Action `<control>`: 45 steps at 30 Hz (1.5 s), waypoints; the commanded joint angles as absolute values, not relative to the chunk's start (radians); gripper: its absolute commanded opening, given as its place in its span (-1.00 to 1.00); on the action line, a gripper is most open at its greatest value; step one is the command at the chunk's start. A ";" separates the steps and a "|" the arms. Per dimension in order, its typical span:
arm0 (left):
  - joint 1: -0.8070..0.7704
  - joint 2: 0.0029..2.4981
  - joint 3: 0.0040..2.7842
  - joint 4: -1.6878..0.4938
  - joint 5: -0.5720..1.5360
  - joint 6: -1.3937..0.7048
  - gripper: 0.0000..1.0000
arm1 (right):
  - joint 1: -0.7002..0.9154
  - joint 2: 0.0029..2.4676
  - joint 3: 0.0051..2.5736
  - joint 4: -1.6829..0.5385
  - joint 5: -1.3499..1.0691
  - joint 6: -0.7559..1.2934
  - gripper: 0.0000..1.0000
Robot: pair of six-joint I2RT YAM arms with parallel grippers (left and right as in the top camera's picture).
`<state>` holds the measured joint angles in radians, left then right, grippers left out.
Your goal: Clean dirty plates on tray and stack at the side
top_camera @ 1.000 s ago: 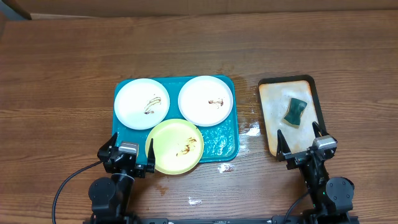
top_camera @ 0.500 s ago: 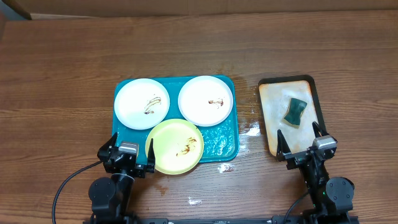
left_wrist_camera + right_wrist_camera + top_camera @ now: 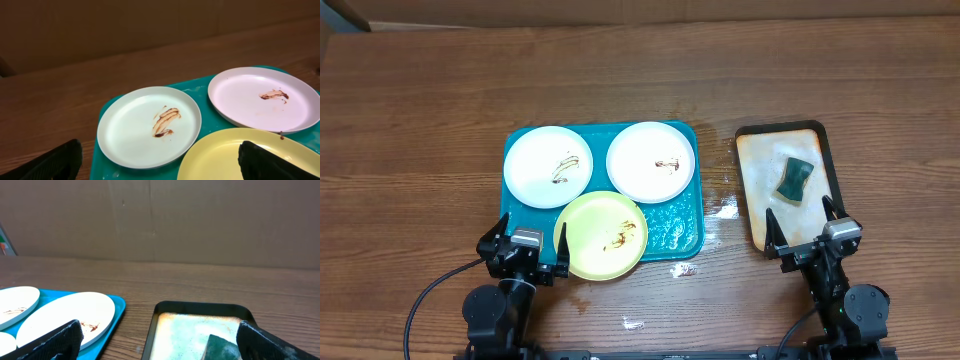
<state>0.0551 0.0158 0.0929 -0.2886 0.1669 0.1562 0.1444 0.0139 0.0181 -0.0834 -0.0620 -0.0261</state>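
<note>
The teal tray (image 3: pixel 686 236) holds three plates, each with brown smears: a white plate (image 3: pixel 548 166) at back left, a white plate (image 3: pixel 651 161) at back right, and a pale yellow plate (image 3: pixel 601 235) in front, lying over the tray's front rim. My left gripper (image 3: pixel 523 248) is open and empty at the tray's front left corner. Its wrist view shows the left white plate (image 3: pixel 149 125), the other white plate (image 3: pixel 262 98) and the yellow plate (image 3: pixel 235 155). My right gripper (image 3: pixel 809 232) is open and empty at the front edge of the black-rimmed tray (image 3: pixel 757 190).
The black-rimmed tray (image 3: pixel 200 311) has a stained beige inside and holds a green sponge (image 3: pixel 794 178), which also shows in the right wrist view (image 3: pixel 222 347). Wet spots (image 3: pixel 723 207) lie on the wooden table between the two trays. A cardboard wall stands at the back.
</note>
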 commanded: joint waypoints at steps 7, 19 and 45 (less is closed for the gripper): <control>0.060 0.006 0.088 -0.286 0.161 0.142 1.00 | 0.145 0.008 0.009 -0.083 -0.046 0.035 1.00; 0.060 0.006 0.088 -0.286 0.161 0.142 1.00 | 0.145 0.226 0.139 -0.218 -0.042 0.038 1.00; 0.060 0.006 0.088 -0.286 0.161 0.142 1.00 | 0.145 1.201 1.137 -1.114 -0.099 0.245 1.00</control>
<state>0.0551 0.0158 0.0921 -0.2863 0.1669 0.1562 0.1444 1.1542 1.0462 -1.0588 -0.0746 0.2340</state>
